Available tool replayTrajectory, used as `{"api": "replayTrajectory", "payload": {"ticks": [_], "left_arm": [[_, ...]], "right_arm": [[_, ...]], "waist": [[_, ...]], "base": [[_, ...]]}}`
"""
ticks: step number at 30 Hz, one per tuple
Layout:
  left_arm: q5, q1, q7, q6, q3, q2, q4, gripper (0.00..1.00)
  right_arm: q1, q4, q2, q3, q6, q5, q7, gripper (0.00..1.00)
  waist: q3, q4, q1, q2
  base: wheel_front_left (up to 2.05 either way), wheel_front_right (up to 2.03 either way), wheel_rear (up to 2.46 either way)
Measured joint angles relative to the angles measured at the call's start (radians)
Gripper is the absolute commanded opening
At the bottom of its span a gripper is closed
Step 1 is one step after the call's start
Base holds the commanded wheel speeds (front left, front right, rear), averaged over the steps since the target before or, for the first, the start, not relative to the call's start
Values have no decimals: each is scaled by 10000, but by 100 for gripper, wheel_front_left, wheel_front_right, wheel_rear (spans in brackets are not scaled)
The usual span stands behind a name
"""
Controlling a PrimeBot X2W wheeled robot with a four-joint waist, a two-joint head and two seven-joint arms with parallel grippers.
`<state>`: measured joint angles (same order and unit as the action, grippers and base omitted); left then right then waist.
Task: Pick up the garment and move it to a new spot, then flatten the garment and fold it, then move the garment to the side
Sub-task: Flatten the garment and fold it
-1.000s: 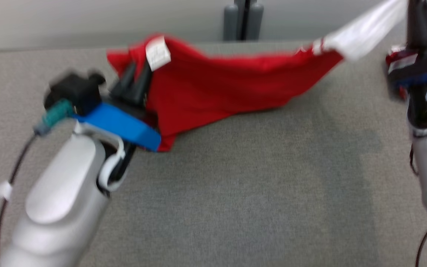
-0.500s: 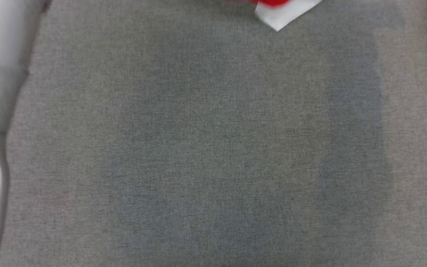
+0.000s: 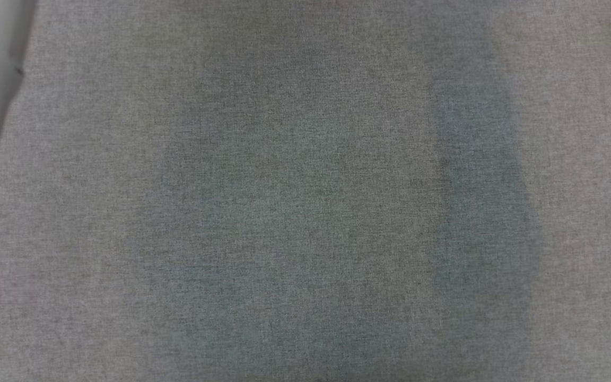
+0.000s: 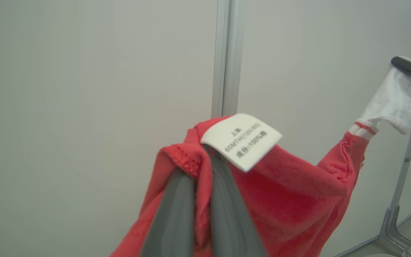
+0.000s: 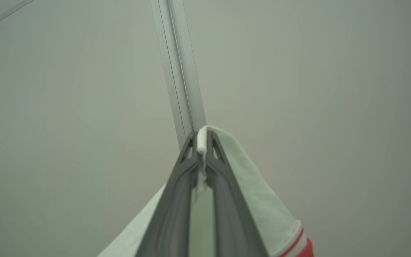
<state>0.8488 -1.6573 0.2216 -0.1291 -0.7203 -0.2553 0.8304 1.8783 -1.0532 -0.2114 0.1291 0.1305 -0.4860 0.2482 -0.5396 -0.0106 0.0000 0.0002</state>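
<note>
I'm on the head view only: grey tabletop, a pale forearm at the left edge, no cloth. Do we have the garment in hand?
Observer: Yes. In the left wrist view the left gripper is shut on the hem of the red garment, right beside its white care label.
Operator: And the right arm?
Observer: The right gripper is shut on the white sleeve, with cloth pinched between its fingertips.
Operator: Bunched up or spread?
Observer: Spread. The left wrist view shows it slung between the two grippers in front of a pale wall panel, the sleeve rising to the right gripper at the upper right.
</note>
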Motion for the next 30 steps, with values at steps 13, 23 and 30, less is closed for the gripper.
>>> {"api": "replayTrajectory", "payload": {"ticks": [13,23,30], "left_arm": [[945,4410,387,0,-1068,-836,-1285,0],[105,8948,401,418,82,-1507,-3407,0],[-211,11828,401,635,150,-1699,-4332,0]], "right_arm": [[-5922,2345,-341,1390,0,-2288,128,0],[-10791,4951,-903,1883,0,-3335,132,0],[-13912,6025,-790,1559,0,-3795,136,0]], "waist": [[787,-150,-1,0],[1800,-462,-3,-4],[2602,-583,-3,-4]], "base": [[0,0,0],[0,0,0],[0,0,0]]}}
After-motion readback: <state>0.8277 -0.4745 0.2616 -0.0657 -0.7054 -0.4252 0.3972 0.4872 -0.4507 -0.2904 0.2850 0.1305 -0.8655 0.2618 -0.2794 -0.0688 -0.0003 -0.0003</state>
